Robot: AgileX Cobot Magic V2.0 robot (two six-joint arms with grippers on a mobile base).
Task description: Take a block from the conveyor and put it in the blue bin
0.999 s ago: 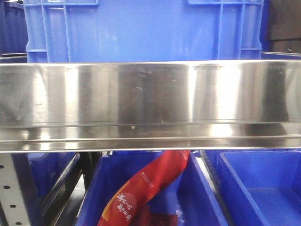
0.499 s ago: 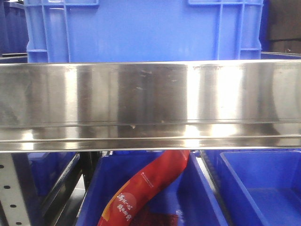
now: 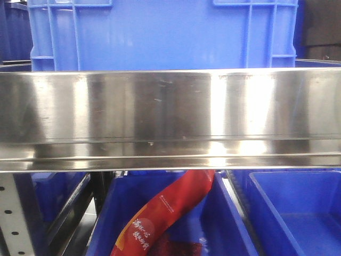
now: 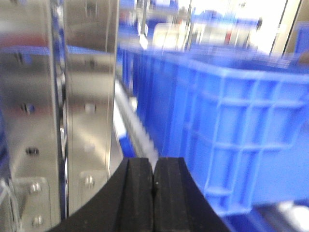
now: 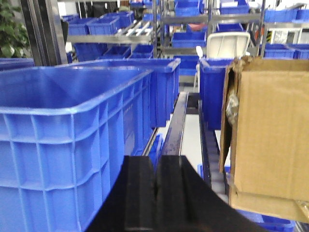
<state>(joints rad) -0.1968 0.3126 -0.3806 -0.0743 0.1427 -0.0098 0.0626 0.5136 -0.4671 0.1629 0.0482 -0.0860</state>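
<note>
No block and no conveyor show in any view. My left gripper [image 4: 154, 162] is shut with its black pads pressed together and nothing between them. A large blue bin [image 4: 231, 121] stands just to its right. My right gripper [image 5: 155, 159] is also shut and empty, beside another open blue bin [image 5: 63, 125] on its left. In the front view a tall blue bin [image 3: 160, 32] stands behind a wide steel rail [image 3: 170, 117]. Neither gripper shows in that view.
A steel upright [image 4: 89, 96] with bolt holes rises left of the left gripper. A cardboard box [image 5: 270, 140] stands right of the right gripper, with a dark rail [image 5: 176, 125] ahead. Below the steel rail, a lower blue bin [image 3: 224, 213] holds a red package [image 3: 165, 213].
</note>
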